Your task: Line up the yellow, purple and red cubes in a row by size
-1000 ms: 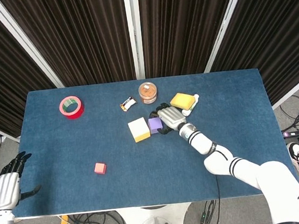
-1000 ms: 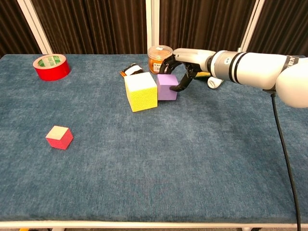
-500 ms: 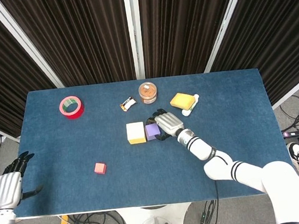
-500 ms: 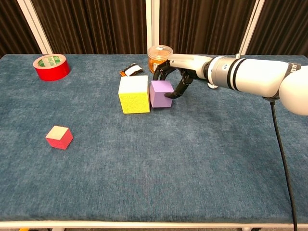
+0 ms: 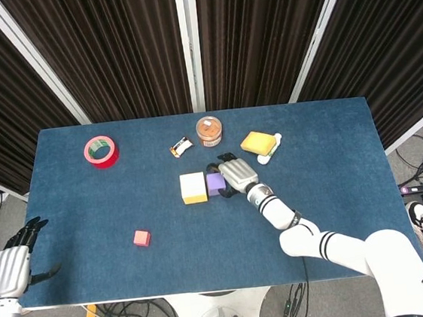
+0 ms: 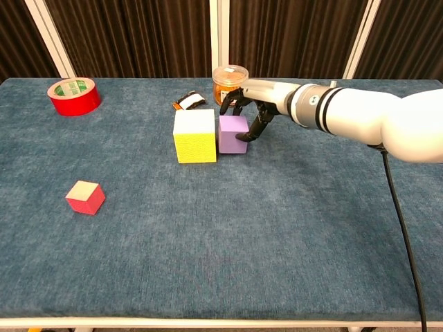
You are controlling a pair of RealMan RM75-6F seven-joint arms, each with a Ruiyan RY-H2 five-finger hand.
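The yellow cube (image 5: 193, 187) (image 6: 195, 135), the largest, stands near the table's middle. The smaller purple cube (image 5: 215, 183) (image 6: 232, 133) sits right against its right side. My right hand (image 5: 234, 175) (image 6: 252, 105) arches over the purple cube from the right and touches it, with fingers behind it and on its right face. The small red cube (image 5: 142, 238) (image 6: 86, 197) lies apart at the front left. My left hand (image 5: 14, 264) hangs off the table's left front corner, fingers apart and holding nothing; only the head view shows it.
A red tape roll (image 5: 100, 151) (image 6: 74, 95) lies at the back left. An orange jar (image 5: 209, 131) (image 6: 230, 81) and a small packet (image 5: 181, 146) (image 6: 190, 102) stand just behind the cubes. A yellow sponge (image 5: 258, 143) lies behind my right hand.
My right hand pushed the purple cube left against the yellow cube, which slid left and squared up. The red cube and my left hand stayed put.
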